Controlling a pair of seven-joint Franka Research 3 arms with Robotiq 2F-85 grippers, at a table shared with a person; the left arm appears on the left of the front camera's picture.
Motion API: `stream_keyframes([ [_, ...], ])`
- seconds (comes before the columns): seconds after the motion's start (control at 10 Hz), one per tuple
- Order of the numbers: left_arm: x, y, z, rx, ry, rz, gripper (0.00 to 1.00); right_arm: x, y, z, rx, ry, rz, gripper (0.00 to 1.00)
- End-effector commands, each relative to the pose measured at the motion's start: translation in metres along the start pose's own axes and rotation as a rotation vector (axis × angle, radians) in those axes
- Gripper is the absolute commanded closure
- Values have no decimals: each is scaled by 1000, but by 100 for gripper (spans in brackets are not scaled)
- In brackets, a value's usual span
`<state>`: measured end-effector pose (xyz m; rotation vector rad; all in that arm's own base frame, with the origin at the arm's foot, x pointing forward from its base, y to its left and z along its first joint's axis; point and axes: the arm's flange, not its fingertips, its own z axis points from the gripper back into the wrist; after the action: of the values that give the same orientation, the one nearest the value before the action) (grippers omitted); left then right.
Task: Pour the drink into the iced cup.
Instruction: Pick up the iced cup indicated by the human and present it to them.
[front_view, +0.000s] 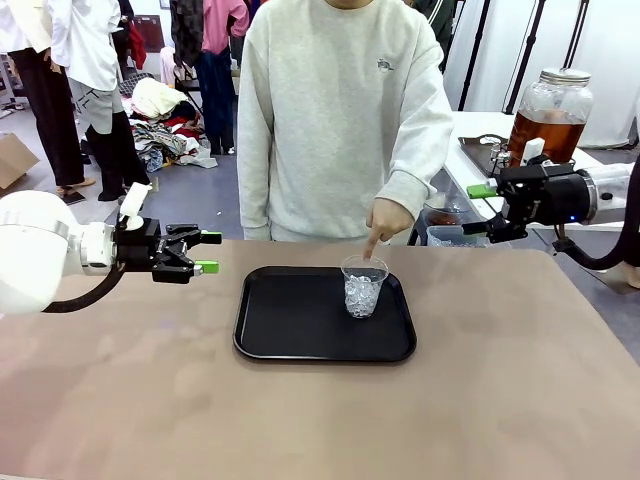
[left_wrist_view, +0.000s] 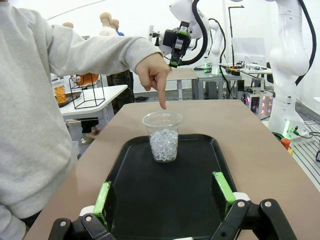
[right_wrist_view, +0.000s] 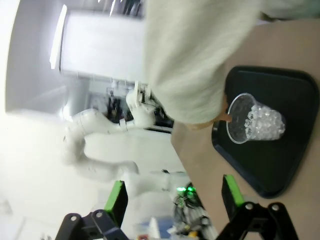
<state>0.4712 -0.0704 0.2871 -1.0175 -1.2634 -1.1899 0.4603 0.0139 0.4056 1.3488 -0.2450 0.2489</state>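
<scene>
**Slip, spill and collision risks ahead of the pour**

Front view: the iced cup (front_view: 363, 287) stands upright on the black tray (front_view: 270, 340) in the middle of the surface (front_view: 500, 400). The person's hand (front_view: 388, 218) points down at its rim, at or just above the edge. The drink (front_view: 545, 138) is in its glass dispenser jar (front_view: 553, 110) on a second surface at the right, well apart from the cup and just behind the right arm (front_view: 545, 195). The lid (front_view: 566, 76) is on. Both sets of jaws are released and empty. The jar looks big, smooth and heavy, so a poor grasp could let it slip. Carrying it across could also swing it into the person.

Left wrist view: the left jaws are spread wide, with the green pads (left_wrist_view: 102, 198) over the tray's near end and the cup ahead of them. Plastic and mostly ice, the cup seems light. A nudge or a hard stream down one side could tip it.

Right wrist view: the right jaws gape with nothing between them. The person's sleeve (right_wrist_view: 200, 60) hangs over the cup. A pour made while the hand is there would likely wet it.
</scene>
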Motion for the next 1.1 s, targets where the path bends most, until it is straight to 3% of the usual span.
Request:
stream_keyframes([
  [0.0,2,1,-2,7,-8,-5,0,-1,-15,9,17,86,175,0],
  [0.2,2,1,-2,7,-8,-5,0,1,-21,7,8,153,257,0],
  [0.3,2,1,-2,7,-8,-5,0,2,-18,5,-33,153,258,0],
  [0.4,2,1,-2,7,-8,-5,0,-7,-16,3,-5,121,207,0],
  [0.9,2,1,-2,7,-8,-5,0,-5,-20,3,-13,138,224,0],
  [1.0,2,1,-2,7,-8,-5,0,-2,-26,-2,0,128,359,0],
])
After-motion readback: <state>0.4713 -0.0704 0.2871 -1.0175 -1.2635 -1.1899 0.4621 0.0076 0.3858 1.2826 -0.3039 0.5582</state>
